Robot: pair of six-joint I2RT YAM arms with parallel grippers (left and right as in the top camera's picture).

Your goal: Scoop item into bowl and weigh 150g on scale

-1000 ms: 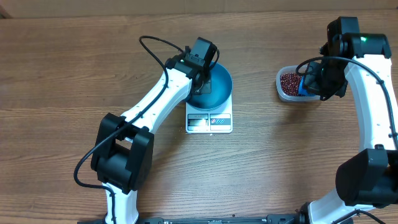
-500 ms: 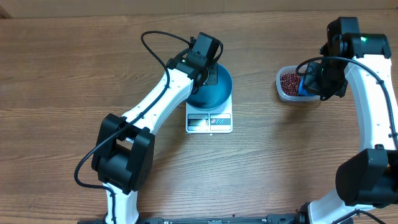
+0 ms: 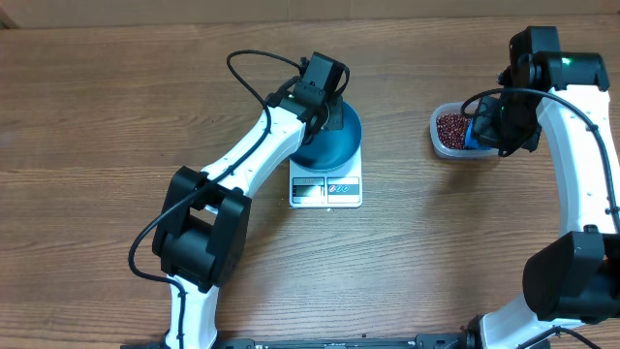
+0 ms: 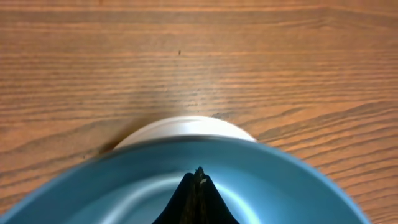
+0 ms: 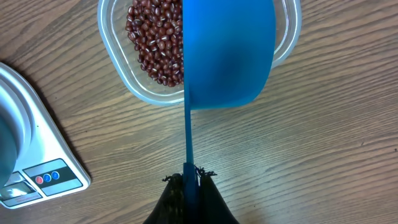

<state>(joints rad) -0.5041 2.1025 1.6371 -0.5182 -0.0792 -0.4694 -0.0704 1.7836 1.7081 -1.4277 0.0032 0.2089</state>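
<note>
Counting what's on the table point(image 3: 436, 252) from the overhead view: two arms, one bowl point(image 3: 339, 145), one scale point(image 3: 326, 191), one clear tub point(image 3: 435, 137), one scoop point(image 3: 472, 135), and way too many beans point(image 3: 450, 126) to count; the bowl is bright blue and sits on top of the white scale, covering most of it so only the display strip on the near edge pokes out; the left gripper point(image 3: 327, 111) is over the far-left part of the bowl, and in the left wrist view its fingers point(image 4: 185, 204) are squeezed together into one point above the blue inside of the bowl point(image 4: 280, 186), with a bit of the white scale point(image 4: 186, 127) peeking over the far rim; nothing shows between those fingers, and I can't tell if they touch the bowl. Over on the right side, well apart from the scale, the tub holds the one heap of dark red-brown beans; the right gripper point(image 5: 189, 174) is clamped on the thin handle of the scoop point(image 5: 227, 56), which is turned on its side so the cup hangs over the right half of the tub point(image 5: 115, 81), leaving the beans point(image 5: 155, 43) showing in the left half; the right wrist view also catches a corner of the scale point(image 5: 37, 149) with three little buttons, one red and two blue.
</note>
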